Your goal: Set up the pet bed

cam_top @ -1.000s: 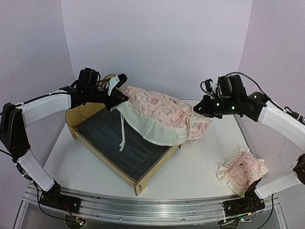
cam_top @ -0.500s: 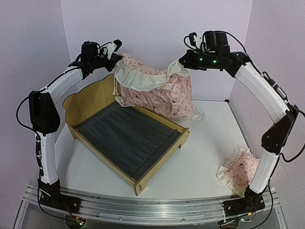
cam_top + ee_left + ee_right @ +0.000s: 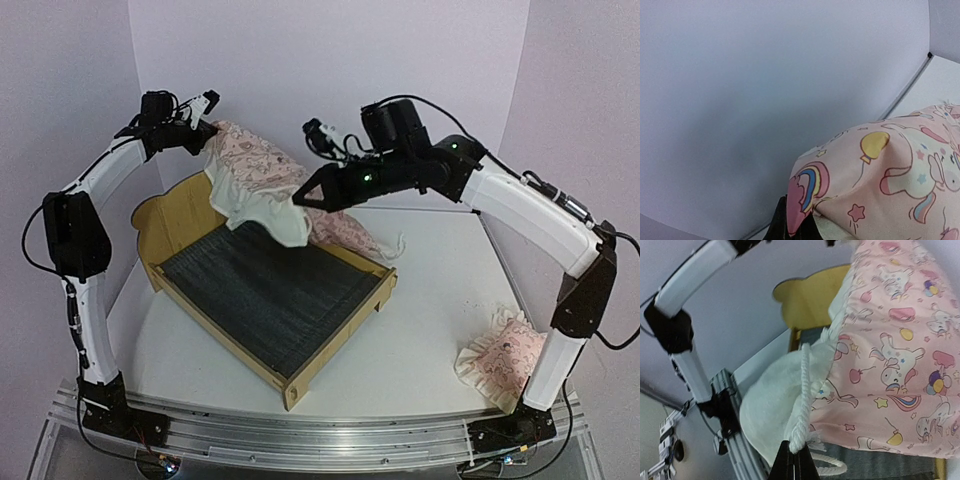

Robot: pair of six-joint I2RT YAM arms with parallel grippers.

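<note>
Since the earlier frame, our right gripper has swung to the left, and it now hangs just above the pet bed. The pink unicorn-print cover has come along with it. Both grippers are clenched. Our left gripper pinches 1 corner of the cover high over the headboard, and our right pinches its white cord and cream ruffle. The pet bed sits angled on the white table. The ruffled pillow lies well apart, to the right.
</note>
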